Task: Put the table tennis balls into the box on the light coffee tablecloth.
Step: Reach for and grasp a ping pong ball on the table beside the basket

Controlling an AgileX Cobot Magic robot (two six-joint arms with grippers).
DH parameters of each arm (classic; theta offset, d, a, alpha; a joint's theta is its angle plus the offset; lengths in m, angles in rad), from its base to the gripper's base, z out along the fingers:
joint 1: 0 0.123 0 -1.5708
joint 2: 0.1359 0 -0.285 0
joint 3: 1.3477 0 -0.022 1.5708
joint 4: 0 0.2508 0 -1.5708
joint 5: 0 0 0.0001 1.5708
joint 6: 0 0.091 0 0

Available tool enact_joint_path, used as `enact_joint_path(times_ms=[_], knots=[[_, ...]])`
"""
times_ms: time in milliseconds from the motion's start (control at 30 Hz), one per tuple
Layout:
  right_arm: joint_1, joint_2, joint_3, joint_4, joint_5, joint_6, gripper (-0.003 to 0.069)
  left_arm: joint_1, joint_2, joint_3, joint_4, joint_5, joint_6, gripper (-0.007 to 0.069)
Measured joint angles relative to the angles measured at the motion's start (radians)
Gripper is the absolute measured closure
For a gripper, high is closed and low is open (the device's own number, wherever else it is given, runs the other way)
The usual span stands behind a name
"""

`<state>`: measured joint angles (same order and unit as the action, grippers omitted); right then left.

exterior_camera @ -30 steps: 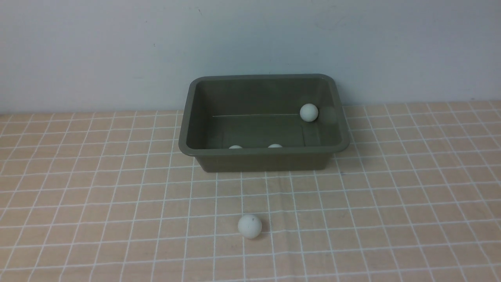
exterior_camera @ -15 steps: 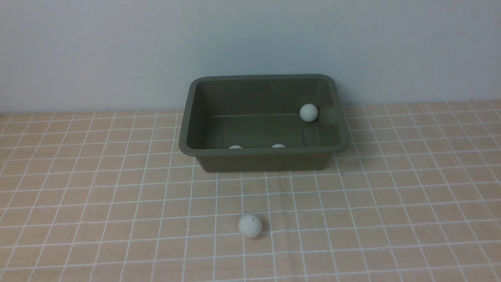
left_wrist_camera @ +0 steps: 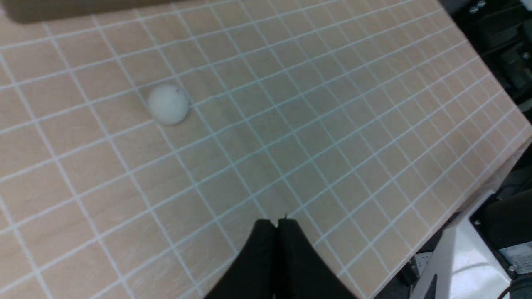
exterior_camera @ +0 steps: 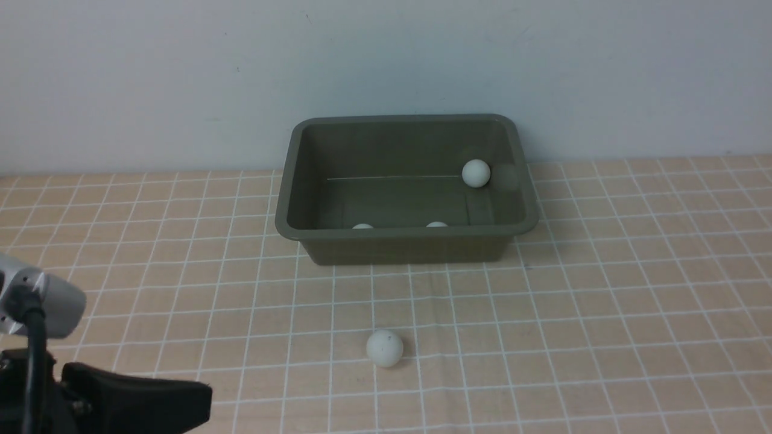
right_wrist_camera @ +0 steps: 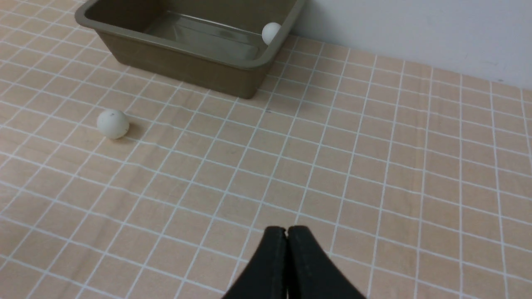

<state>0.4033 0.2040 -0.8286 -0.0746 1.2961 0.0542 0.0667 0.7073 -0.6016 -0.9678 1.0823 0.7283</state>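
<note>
My left jaws are clenched together on nothing, low at the front left of the worktop, above the light coffee tablecloth (exterior_camera: 603, 313). My right jaws are pressed shut too, also empty. One table tennis ball (exterior_camera: 385, 348) lies loose on the cloth, in front of the olive box (exterior_camera: 408, 247) and apart from it. Inside the box, a first ball (exterior_camera: 476, 173) sits in the far right corner. A second ball (exterior_camera: 362, 226) and a third ball (exterior_camera: 436, 225) peek just over the near rim.

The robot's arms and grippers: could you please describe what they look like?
Both the left gripper and the right gripper have matte-black fingers tapering to narrow tips. The left arm shows a rounded silver-grey housing, a black cable and a black block-shaped body.
</note>
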Motion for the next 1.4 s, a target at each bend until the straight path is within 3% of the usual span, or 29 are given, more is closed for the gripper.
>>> enact_joint_path(times_ms=[300, 700, 867, 1033, 1167, 1200, 1233, 1333, 1367, 1400], knots=[[0.000, -0.004, 0.002, 0.041, 0.000, 0.000, 0.0676, -0.141, 0.161, 0.000, -0.090, -0.157, 0.125, 0.0693], [0.000, -0.004, 0.002, 0.106, 0.000, 0.030, 0.0676, -0.598, 0.431, -0.155, -0.109, -0.470, 0.114, 0.0693], [0.000, -0.004, 0.002, 0.116, 0.000, 0.030, 0.0676, -0.633, 0.567, -0.211, -0.101, -0.594, 0.104, 0.0693], [0.000, -0.004, 0.002, 0.119, 0.000, 0.031, 0.0676, -0.633, 0.739, -0.293, 0.027, -0.632, 0.022, 0.0693], [0.000, -0.004, 0.002, 0.125, 0.000, 0.038, 0.0676, -0.633, 0.838, -0.362, 0.248, -0.629, -0.153, 0.0693], [0.000, -0.004, 0.002, 0.125, 0.000, 0.039, 0.0676, -0.633, 0.838, -0.365, 0.248, -0.629, -0.164, 0.0693], [0.000, -0.004, 0.002, 0.126, 0.000, 0.047, 0.0676, -0.633, 0.858, -0.388, 0.370, -0.621, -0.264, 0.0693], [0.000, -0.004, 0.002, 0.126, 0.000, 0.053, 0.0676, -0.634, 0.875, -0.425, 0.588, -0.594, -0.467, 0.0693], [0.000, -0.004, 0.002, 0.126, 0.000, 0.053, 0.0676, -0.634, 0.875, -0.428, 0.604, -0.591, -0.482, 0.0693], [0.000, -0.004, 0.002, 0.126, 0.000, 0.053, 0.0676, -0.634, 0.882, -0.448, 0.720, -0.563, -0.592, 0.0693]])
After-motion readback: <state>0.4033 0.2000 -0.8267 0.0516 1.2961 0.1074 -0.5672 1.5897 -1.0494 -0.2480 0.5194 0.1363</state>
